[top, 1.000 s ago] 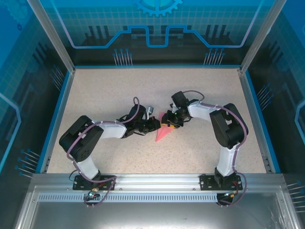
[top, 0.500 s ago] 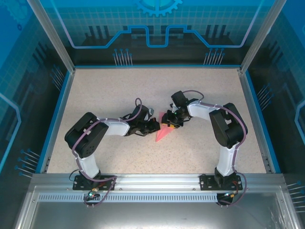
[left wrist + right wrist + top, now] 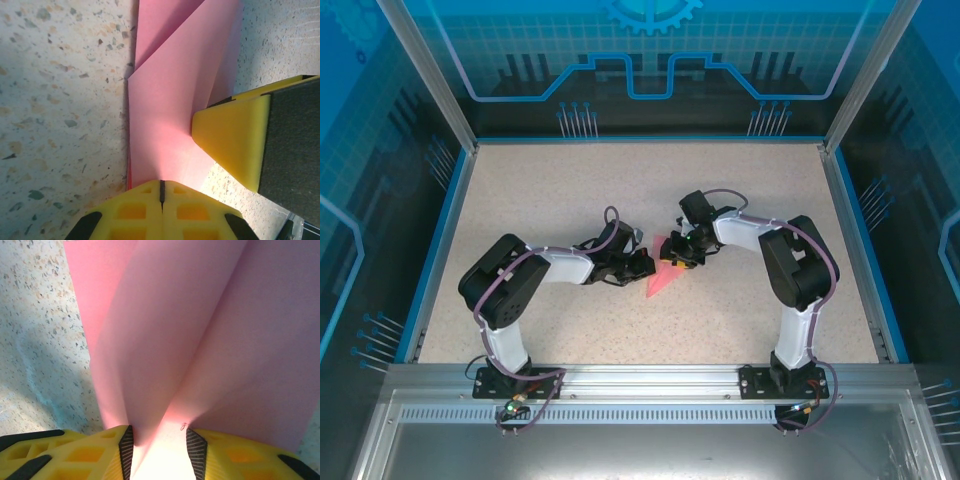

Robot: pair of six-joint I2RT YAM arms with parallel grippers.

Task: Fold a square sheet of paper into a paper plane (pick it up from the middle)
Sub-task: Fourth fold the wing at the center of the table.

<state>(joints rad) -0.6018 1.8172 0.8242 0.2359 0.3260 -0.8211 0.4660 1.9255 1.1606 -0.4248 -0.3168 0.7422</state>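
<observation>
1. While both arms crowd the middle of the table [image 3: 540, 190], the paper plane [image 3: 661, 276] lies between them, its nose pointing near-left and its broad tail far-right.
2. The left gripper [image 3: 161, 192] is closed tight and seems to pinch the paper's left edge.
3. The right gripper [image 3: 156, 440] is part open at the tail, astride a raised fold running lengthwise away from it. I cannot tell whether it presses.
4. Squeezing that ridge looks like the right arm's job.
</observation>
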